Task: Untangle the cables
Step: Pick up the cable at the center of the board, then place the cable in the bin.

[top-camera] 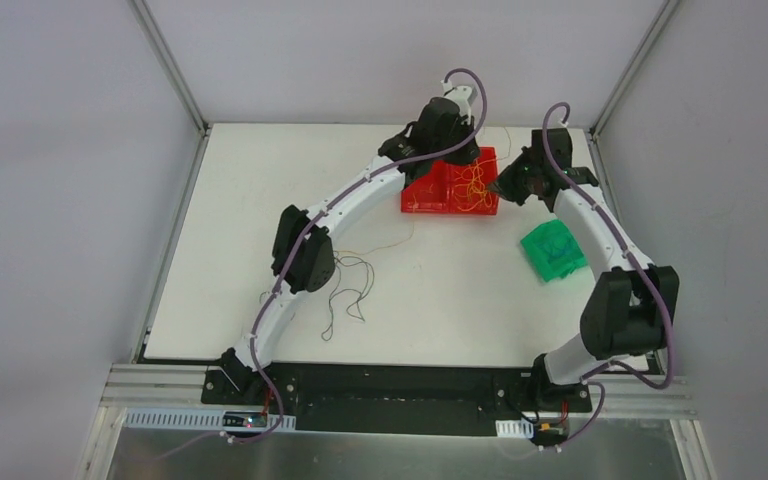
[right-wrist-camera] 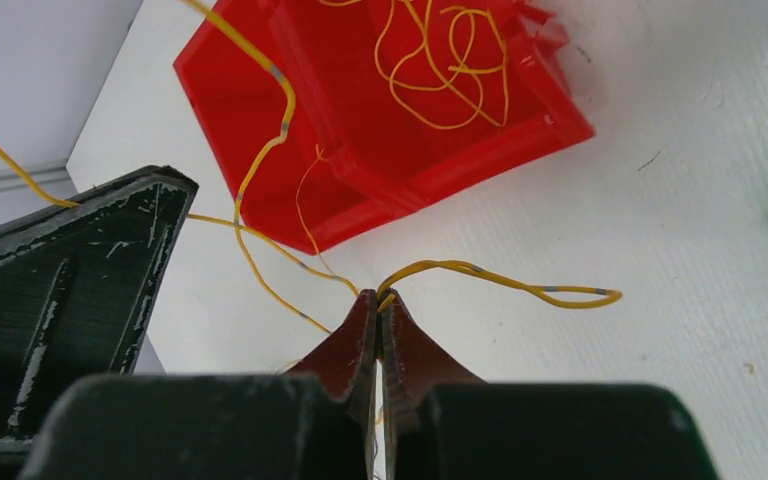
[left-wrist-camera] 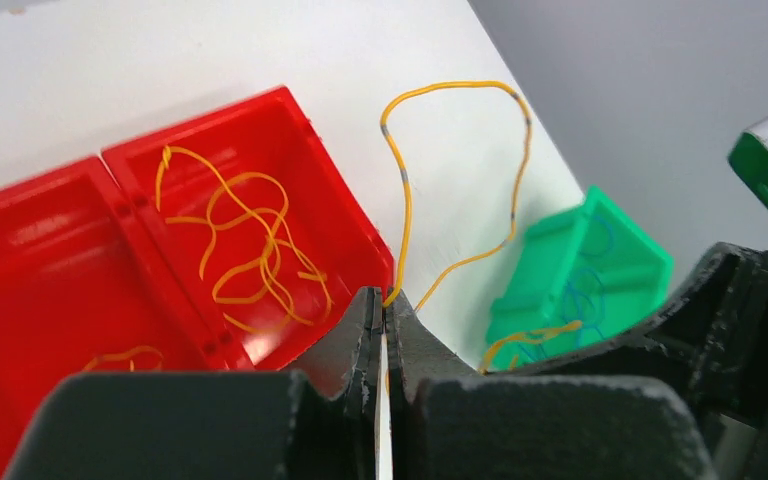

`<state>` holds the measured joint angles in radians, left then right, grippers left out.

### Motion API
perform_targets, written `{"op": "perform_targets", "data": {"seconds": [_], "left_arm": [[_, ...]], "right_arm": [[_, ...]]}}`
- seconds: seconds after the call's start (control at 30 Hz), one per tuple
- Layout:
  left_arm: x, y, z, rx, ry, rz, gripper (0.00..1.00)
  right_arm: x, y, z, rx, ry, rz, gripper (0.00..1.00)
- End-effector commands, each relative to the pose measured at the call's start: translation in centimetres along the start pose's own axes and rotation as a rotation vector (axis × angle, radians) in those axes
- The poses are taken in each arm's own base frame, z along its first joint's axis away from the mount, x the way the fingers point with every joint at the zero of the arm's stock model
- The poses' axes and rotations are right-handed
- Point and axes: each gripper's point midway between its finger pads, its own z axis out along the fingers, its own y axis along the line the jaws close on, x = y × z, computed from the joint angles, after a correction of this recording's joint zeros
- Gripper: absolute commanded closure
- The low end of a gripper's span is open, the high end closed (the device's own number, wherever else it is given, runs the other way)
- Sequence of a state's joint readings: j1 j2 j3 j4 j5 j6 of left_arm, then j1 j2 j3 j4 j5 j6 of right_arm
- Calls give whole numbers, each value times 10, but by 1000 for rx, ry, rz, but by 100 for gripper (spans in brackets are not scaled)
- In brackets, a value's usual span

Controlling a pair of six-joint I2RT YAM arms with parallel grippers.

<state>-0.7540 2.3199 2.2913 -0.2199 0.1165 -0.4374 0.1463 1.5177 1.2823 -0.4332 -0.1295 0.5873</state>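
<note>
My left gripper (left-wrist-camera: 385, 300) is shut on a thin yellow cable (left-wrist-camera: 457, 87) that loops up over the white table beside the red bin (left-wrist-camera: 350, 190). My right gripper (right-wrist-camera: 380, 297) is shut on a yellow cable too, and a loop of it (right-wrist-camera: 520, 285) lies out to the right. More yellow strands run from the right gripper up past the red bin (right-wrist-camera: 250, 100). In the top view both grippers, left (top-camera: 460, 152) and right (top-camera: 505, 186), hang close together over the red bin (top-camera: 422, 196). Loose yellow cables (left-wrist-camera: 250, 250) lie in its right compartment.
A green bin (top-camera: 552, 252) holding blue wires (left-wrist-camera: 585, 285) sits right of the red bin. Dark thin cables (top-camera: 345, 290) lie loose on the table near the left arm's elbow. Metal frame posts stand at the table's far corners.
</note>
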Motion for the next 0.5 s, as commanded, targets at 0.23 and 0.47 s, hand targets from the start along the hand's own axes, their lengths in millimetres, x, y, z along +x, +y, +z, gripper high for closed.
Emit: {"op": "perform_targets", "data": {"seconds": [0.23, 0.47], "left_arm": [[60, 55, 76, -154, 27, 54, 100], [63, 59, 74, -161, 35, 58, 95]], "right_arm": [[-34, 4, 61, 43, 34, -21, 100], [-39, 0, 85, 112, 97, -88, 100]]}}
